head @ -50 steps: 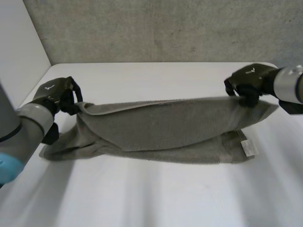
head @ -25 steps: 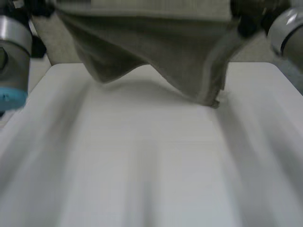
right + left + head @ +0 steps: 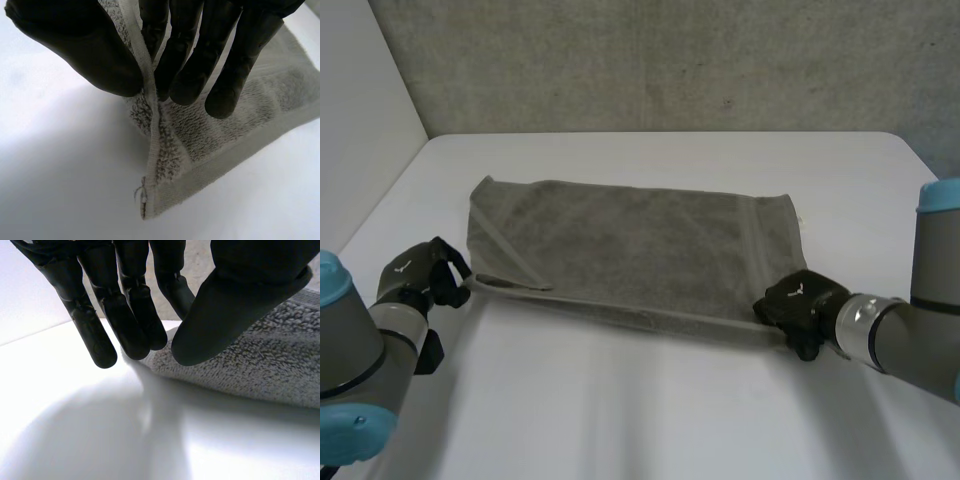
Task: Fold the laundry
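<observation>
We see a grey terry-cloth towel [image 3: 630, 245] spread in a rough rectangle across the middle of the white table [image 3: 650, 410], its long sides running from one arm to the other and its far edge lying flat, well short of the grey concrete wall [image 3: 670, 60] behind the table. The left hand [image 3: 420, 278] is at the near corner on the robot's left. In its wrist view we find the straight fingers [image 3: 125, 325] and the thumb [image 3: 235, 300] closed on the very tip of that corner, which sits a little off the table with a shadow under it. The right hand [image 3: 798, 305] is at the opposite near corner, and there the grip is plain to us: the towel's hem [image 3: 150, 130] runs up between the thumb [image 3: 80, 45] and the fingers [image 3: 200, 60], pinched tight, with the corner hanging just below them and a loose thread [image 3: 137, 192] at its tip. Between the two hands the near edge runs as a taut line, slightly raised above the table (a thin shadow follows it). We also note a pale woven band [image 3: 755, 250] crossing the towel near its right end and a narrow strip of hem [image 3: 510, 262] turned over near the left hand.
</observation>
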Robot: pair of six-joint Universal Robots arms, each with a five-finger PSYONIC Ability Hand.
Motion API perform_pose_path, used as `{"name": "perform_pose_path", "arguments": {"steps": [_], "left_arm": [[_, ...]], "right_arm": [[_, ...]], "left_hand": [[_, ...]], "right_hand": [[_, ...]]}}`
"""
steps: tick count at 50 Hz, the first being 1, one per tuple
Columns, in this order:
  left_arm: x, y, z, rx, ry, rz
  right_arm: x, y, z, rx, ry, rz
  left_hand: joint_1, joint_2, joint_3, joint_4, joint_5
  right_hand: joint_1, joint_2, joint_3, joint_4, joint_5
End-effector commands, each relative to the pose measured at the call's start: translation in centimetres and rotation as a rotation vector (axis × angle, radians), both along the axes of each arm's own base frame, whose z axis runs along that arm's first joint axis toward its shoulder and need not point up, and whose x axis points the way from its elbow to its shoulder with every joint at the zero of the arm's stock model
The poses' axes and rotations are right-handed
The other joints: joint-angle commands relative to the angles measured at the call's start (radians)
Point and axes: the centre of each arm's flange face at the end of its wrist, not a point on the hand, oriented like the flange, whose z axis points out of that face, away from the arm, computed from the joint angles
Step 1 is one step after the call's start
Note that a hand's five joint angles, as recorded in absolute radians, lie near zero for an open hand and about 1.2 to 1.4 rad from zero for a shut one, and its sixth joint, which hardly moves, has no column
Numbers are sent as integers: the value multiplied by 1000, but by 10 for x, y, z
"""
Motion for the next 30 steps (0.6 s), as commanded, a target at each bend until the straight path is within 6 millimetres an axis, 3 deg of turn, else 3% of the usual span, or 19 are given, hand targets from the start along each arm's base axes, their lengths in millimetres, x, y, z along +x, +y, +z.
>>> {"name": "perform_pose_path", "arguments": {"steps": [1,2,3,4,6,9,20,23,25,28,30], "left_arm": [[8,11,14,-17,-32,11],[8,11,14,-17,-32,11],[8,12,18,-31,-52,0],[7,12,18,-31,-53,0],[2,13,27,-70,-106,-48],[-5,13,36,-114,-155,-108],[-33,12,53,-200,-181,-232],[-45,12,41,-169,-186,-274],[-64,14,27,-141,-191,-333],[-71,12,22,-133,-191,-351],[-81,11,8,-96,-200,-384]], "right_arm": [[-10,11,-4,3,0,-22],[-10,11,-4,2,0,-22],[-10,12,-5,-3,-2,-22],[-11,11,-5,-12,-4,-23],[-11,11,-6,-21,-5,-24],[-12,7,-7,-35,-8,-33],[-17,7,-14,-22,-5,-48],[-18,7,-15,-21,-4,-49],[-18,8,-17,-21,-4,-49],[-18,9,-19,-14,-1,-49],[-18,9,-19,-14,-1,-49]], "left_hand": [[93,34,34,33,57],[91,32,33,31,56],[-150,-209,-208,-210,-186],[-152,-211,-211,-212,-188],[-597,-656,-655,-657,-633],[-719,-778,-777,-779,-754],[-728,-787,-786,-788,-764],[-722,-781,-780,-782,-758],[-722,-781,-780,-782,-758],[-722,-781,-780,-782,-758],[-722,-781,-780,-782,-758]], "right_hand": [[57,47,54,63,52],[57,47,54,63,52],[57,47,54,63,52],[57,47,54,63,52],[57,47,54,63,52],[57,47,54,63,52],[57,47,54,63,52],[57,47,54,63,52],[57,47,54,63,52],[57,47,54,63,52],[57,47,54,63,52]]}}
